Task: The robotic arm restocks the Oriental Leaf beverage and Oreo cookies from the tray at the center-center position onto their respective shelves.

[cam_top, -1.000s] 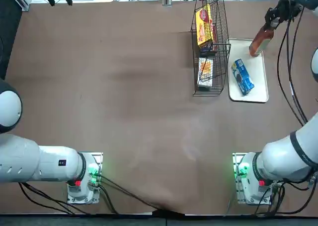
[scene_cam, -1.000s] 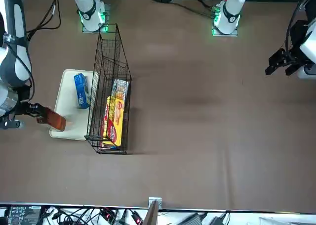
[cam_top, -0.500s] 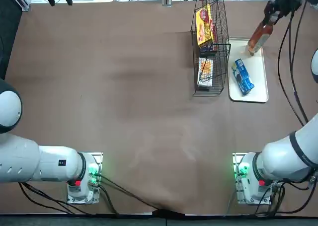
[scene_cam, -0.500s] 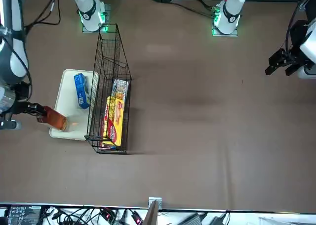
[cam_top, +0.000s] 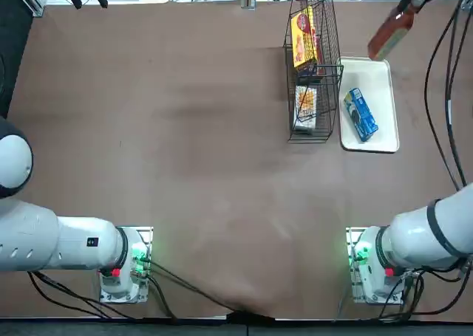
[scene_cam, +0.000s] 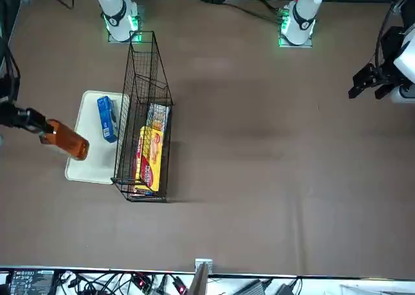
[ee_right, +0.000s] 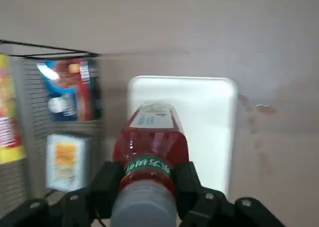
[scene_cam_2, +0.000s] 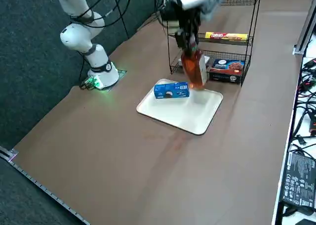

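Gripping the bottle [ee_right: 152,152], seemingly: right gripper [ee_right: 149,184].

In my right wrist view, the bottle [ee_right: 152,144] looks fairly sharp; one small bright glare lies on the worktop [ee_right: 279,152].

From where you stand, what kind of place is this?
Probably a robot lab: a robot's fingers grip a bottle, beside a pretend shop rack and tray.

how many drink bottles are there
1 drink bottle: it is gripped by its cap end in the right gripper, lifted over the tray. Others could be hidden behind the arm or rack.
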Robot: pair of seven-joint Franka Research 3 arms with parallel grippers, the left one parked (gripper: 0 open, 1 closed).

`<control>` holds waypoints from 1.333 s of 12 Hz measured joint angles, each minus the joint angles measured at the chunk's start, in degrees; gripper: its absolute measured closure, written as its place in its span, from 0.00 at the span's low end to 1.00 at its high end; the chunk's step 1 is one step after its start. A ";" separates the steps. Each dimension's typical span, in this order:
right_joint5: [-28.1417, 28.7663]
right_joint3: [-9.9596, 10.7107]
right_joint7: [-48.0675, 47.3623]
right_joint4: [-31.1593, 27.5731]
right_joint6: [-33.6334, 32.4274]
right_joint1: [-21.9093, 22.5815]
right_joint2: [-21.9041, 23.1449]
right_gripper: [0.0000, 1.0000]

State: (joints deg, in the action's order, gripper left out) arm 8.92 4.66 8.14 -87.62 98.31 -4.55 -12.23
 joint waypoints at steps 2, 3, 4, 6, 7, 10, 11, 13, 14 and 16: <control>5.13 -0.07 -0.30 -0.05 -3.52 0.54 2.83 0.41; 7.92 -0.10 -0.30 -0.12 -5.28 0.68 3.71 0.41; 10.65 -0.10 -0.30 -0.31 -6.77 0.75 4.32 0.41; 15.99 -0.11 -0.30 -1.50 -8.68 0.85 5.01 0.41; 18.14 -0.12 -0.23 -2.64 -8.91 0.90 5.47 0.41; 25.40 -0.12 2.82 -8.32 -8.97 0.95 8.55 0.41; 25.83 -0.12 3.55 -9.34 -9.19 0.96 9.45 0.41; 26.02 -0.12 4.15 -10.55 -10.17 0.95 10.89 0.41; 26.36 -0.12 4.23 -10.93 -10.58 0.95 11.40 0.41; 27.12 -0.12 4.28 -11.58 -10.97 0.95 12.16 0.41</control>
State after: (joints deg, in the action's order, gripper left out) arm 36.05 4.54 12.42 -99.20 87.34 -3.59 -0.07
